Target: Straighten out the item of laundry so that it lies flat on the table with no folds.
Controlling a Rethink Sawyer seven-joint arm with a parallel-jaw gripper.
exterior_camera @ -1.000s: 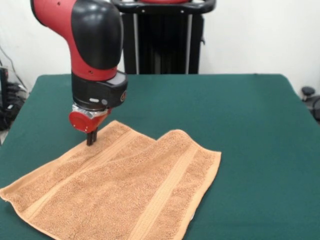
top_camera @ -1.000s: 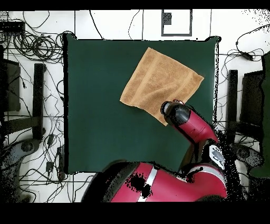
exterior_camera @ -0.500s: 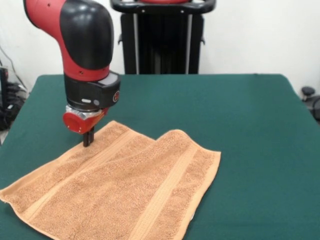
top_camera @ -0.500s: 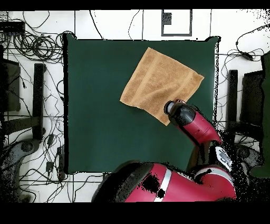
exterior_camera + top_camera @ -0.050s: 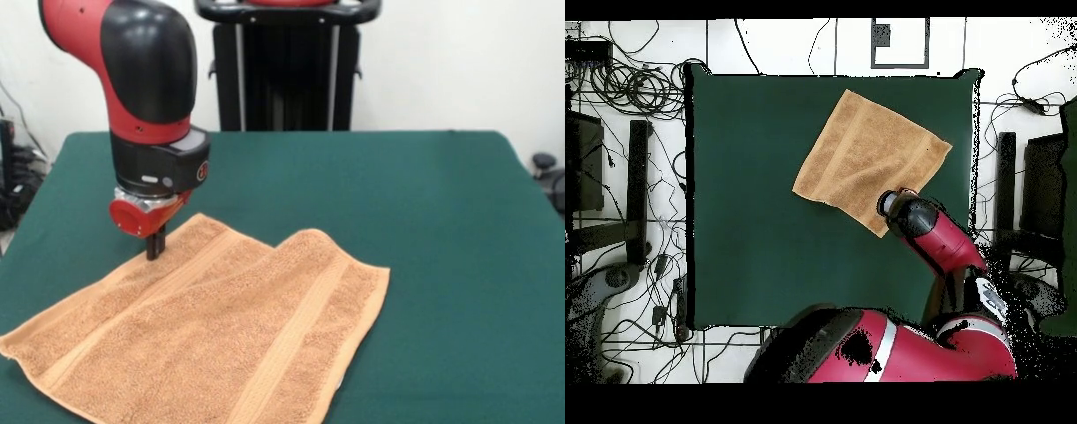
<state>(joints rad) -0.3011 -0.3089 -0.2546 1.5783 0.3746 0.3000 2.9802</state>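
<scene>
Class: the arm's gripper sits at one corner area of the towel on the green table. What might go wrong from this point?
1. The gripper sits close to the towel edge, so a pull may slip off or catch little cloth.
2. The far edge shows a dip between two humps; dragging one corner might bunch it further.
3. The towel lies near the table border in the overhead view, so a tug might slide it over.

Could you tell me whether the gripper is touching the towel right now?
Touching. In the front view the gripper tips meet the towel near its far edge with no gap visible; overhead, the arm hides the spot.
</scene>
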